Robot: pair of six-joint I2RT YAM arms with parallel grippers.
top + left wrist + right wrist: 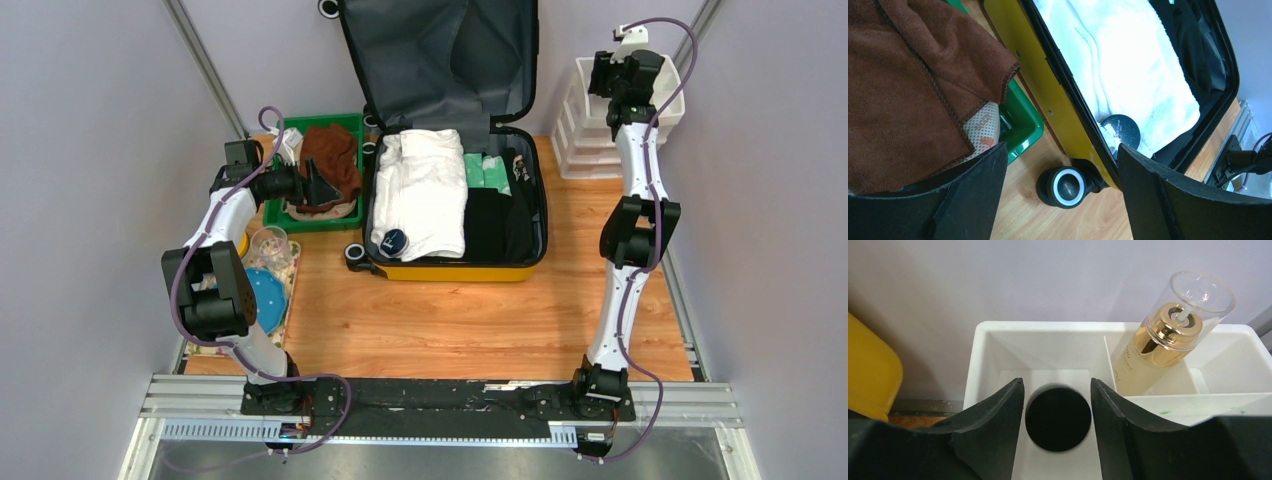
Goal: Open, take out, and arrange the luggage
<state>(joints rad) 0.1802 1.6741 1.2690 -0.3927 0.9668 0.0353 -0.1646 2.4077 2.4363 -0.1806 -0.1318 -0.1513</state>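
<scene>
Wooden tabletop [420,320] carries the open luggage [455,270] mid far edge. Expect a stiff, slick shell and soft clothes, so pinch a fold. Your left gripper [1063,150], spread wide, hovers just beside its left wall. Your right gripper [1057,382] straddles a black jar [1058,417] over the white drawer unit [993,340]; I cannot tell if it grips.

The left arm [222,215] is folded back at the elbow, and its forearm reaches forward to the left gripper [1062,150], which is turned sideways with its jaws wide apart. The right arm [632,180] stretches far forward, almost straight. The right gripper [1057,385] is held nearly level with its jaws partly apart, and it is unclear whether they grip.
</scene>
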